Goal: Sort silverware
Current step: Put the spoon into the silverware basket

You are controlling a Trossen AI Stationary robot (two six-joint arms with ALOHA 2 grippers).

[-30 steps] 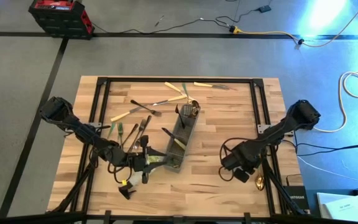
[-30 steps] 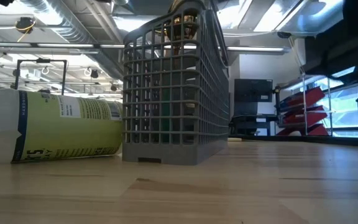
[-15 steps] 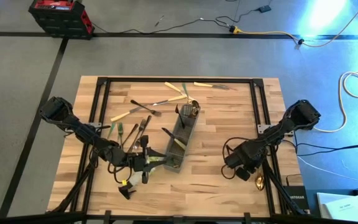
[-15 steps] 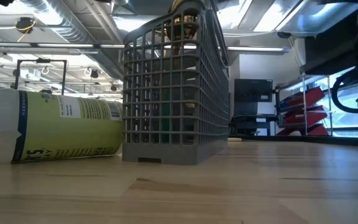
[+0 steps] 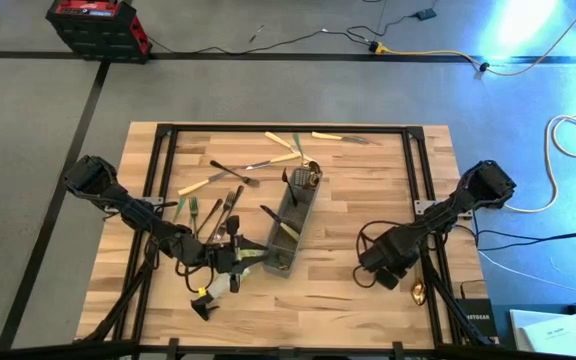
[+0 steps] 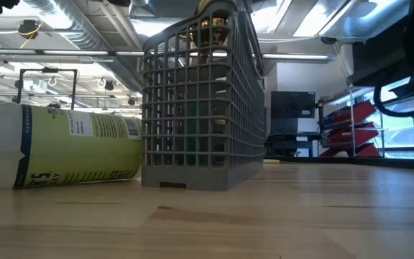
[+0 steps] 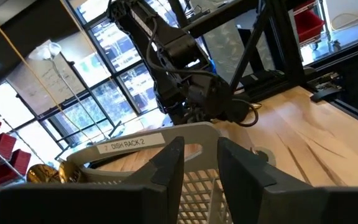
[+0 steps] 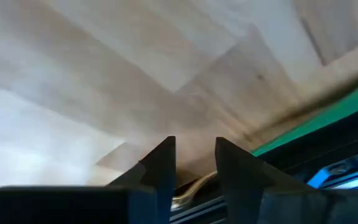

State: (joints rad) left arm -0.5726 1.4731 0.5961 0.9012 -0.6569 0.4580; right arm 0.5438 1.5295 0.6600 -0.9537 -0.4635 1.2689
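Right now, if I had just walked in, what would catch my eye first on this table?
Probably the grey mesh caddy standing mid-table with gold pieces poking out of its far end, and the left gripper right beside it. Behind it, loose forks, knives and spoons lie scattered across the far left of the table. The right gripper hangs low near the front right edge.

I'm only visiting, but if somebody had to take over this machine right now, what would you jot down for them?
Left hand: low at the near end of the grey mesh caddy, fingers slightly apart, the caddy's rim seen between them.
Right hand: low over the table's near right edge, above a gold piece lying there.
Done: a few pieces stand in the caddy.
Left: loose silverware scattered across the far left of the table.
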